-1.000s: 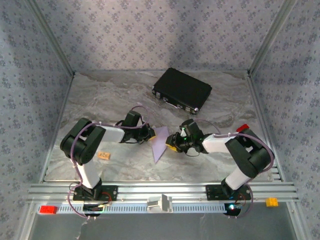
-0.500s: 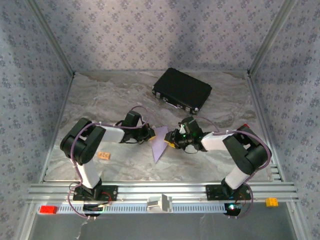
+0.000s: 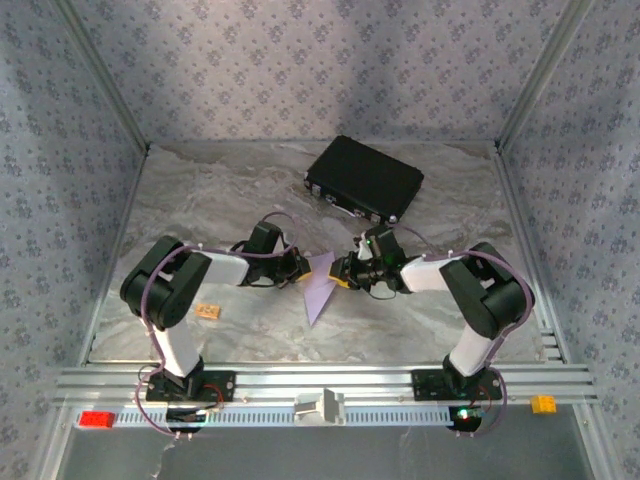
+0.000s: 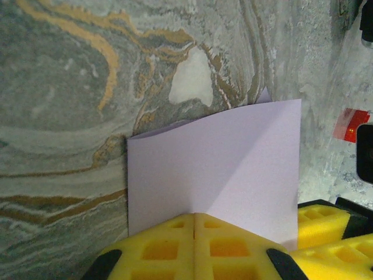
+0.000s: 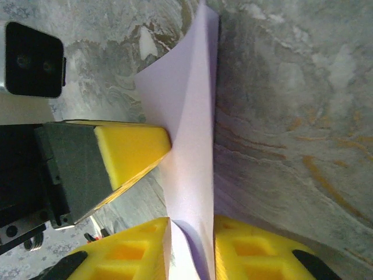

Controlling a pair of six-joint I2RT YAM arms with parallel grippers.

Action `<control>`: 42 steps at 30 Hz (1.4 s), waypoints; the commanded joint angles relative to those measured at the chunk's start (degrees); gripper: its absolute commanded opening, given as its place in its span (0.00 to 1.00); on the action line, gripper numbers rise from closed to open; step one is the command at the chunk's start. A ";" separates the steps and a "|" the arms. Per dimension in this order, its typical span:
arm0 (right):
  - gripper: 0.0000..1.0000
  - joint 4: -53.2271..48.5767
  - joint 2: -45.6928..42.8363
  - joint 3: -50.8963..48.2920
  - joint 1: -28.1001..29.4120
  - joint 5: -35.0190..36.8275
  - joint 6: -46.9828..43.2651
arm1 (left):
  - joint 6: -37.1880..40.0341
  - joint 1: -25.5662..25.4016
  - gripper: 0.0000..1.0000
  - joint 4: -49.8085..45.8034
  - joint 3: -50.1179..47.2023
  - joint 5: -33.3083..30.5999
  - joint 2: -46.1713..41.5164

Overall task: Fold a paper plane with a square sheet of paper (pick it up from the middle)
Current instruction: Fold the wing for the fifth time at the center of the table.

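Note:
The square sheet of paper [image 3: 320, 287], pale lilac and partly folded with a diagonal crease, stands up off the marble table between my two grippers. My left gripper [image 3: 303, 268] is shut against its left side; in the left wrist view the yellow fingers [image 4: 169, 248] meet with their tips pressed on the paper's face. My right gripper [image 3: 343, 273] reaches in from the right. In the right wrist view its jaws [image 5: 192, 224] stand a little apart with the paper's edge [image 5: 189, 140] running between them, against the right finger. The left gripper's finger [image 5: 131, 149] presses the sheet from the left.
A black case [image 3: 364, 180] lies at the back of the table. A small tan block [image 3: 208, 311] sits near the left arm's base. A red brick [image 3: 97, 419] and an orange brick [image 3: 543, 404] rest on the front rail.
My right gripper has slid back onto the paper's right edge, and its jaws have narrowed around it. The left gripper has stayed shut against the paper without moving.

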 commanded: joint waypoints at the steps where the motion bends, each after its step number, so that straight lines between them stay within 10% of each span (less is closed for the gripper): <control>1: 0.22 -2.35 0.15 0.36 -0.70 -0.84 -1.67 | 1.23 -0.11 0.07 -4.23 0.40 0.48 -1.93; 18: 0.03 0.34 -10.32 -9.10 3.55 17.68 15.62 | 1.17 -3.82 0.18 -8.37 2.73 -1.87 -6.57; 42: 0.25 1.33 -4.64 -3.75 2.07 6.69 6.58 | 2.12 -5.14 0.03 -7.79 1.22 -2.91 -0.15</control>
